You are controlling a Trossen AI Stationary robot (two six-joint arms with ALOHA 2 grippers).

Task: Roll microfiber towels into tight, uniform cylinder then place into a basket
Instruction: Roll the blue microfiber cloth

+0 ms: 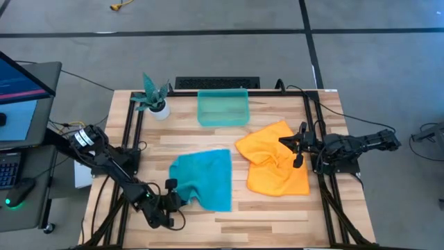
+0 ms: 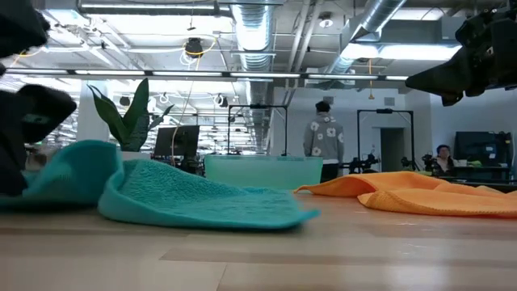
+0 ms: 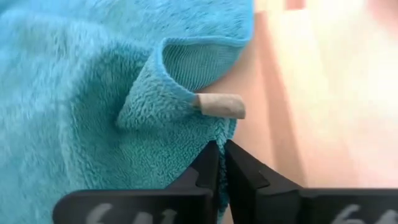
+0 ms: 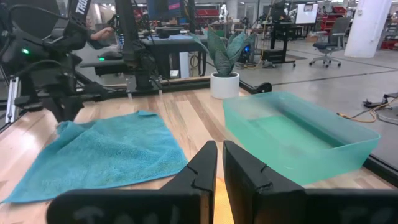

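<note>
Microfiber towels lie unrolled on my table: the teal towel (image 1: 203,178) crumpled near the front edge, left of centre, the orange towel (image 1: 272,158) rumpled toward the right edge. The basket (image 1: 223,107) sits at the middle of the back edge, a potted plant (image 1: 154,96) beside it toward the back-left corner. My left gripper (image 1: 170,191) has its jaws closed on the teal towel's left edge. My right gripper (image 1: 297,147) hangs over the orange towel, jaws together, holding nothing.
</note>
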